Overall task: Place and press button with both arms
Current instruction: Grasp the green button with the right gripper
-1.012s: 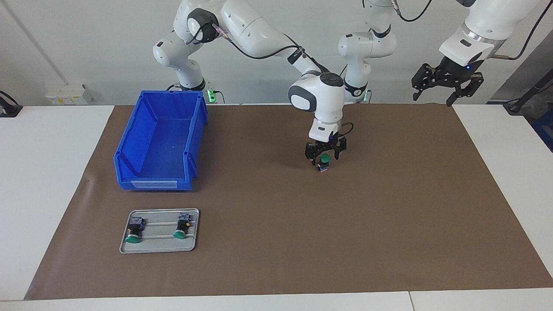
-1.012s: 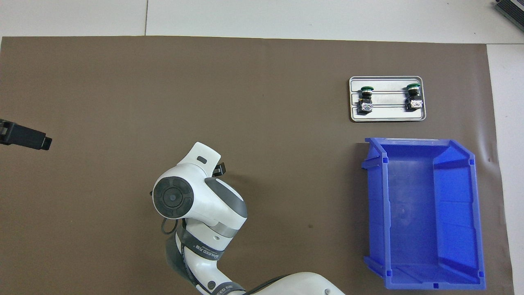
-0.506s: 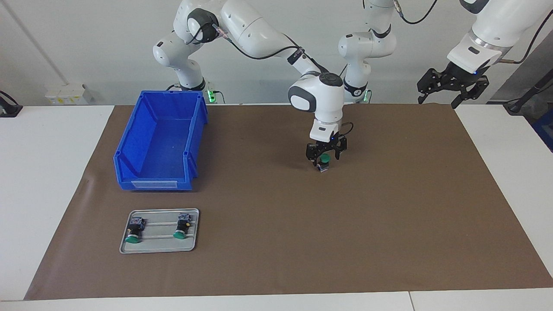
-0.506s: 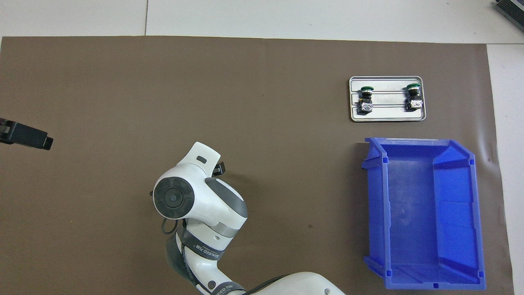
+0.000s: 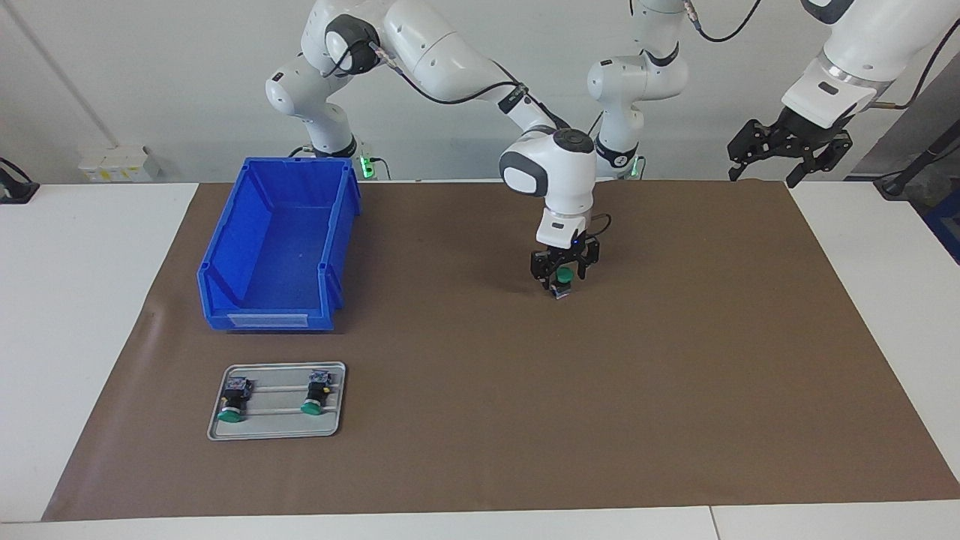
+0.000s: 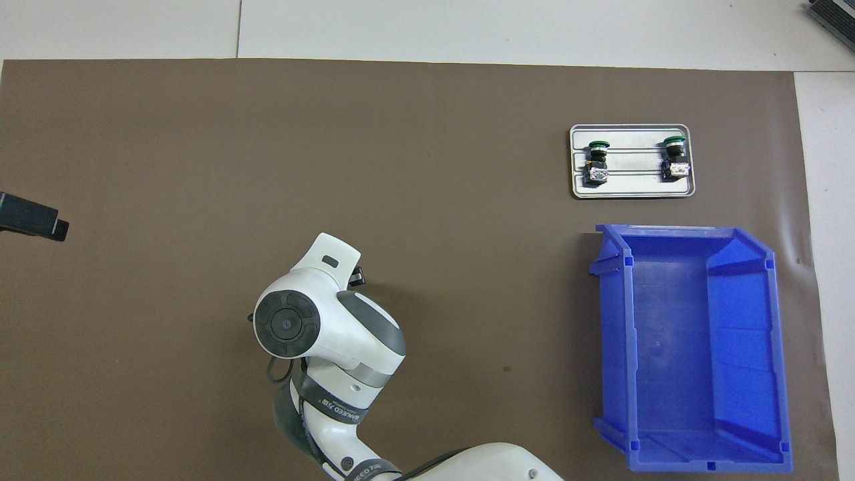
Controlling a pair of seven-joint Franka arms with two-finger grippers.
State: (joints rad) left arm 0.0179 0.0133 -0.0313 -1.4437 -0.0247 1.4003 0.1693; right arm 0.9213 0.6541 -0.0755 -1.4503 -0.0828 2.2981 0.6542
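The right arm's black claw [image 5: 561, 277] was closing around the green-capped, black-bodied button [image 5: 562, 283] mid-table, about to grasp it; the left claw [image 5: 787, 146], spread apart, waited over the table's edge.

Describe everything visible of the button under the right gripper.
The button is small, with a round green cap on top, a dark body and a pale block at its foot. It stands upright on the brown mat mid-table, between the fingers of the right gripper. The overhead view hides it under the arm.
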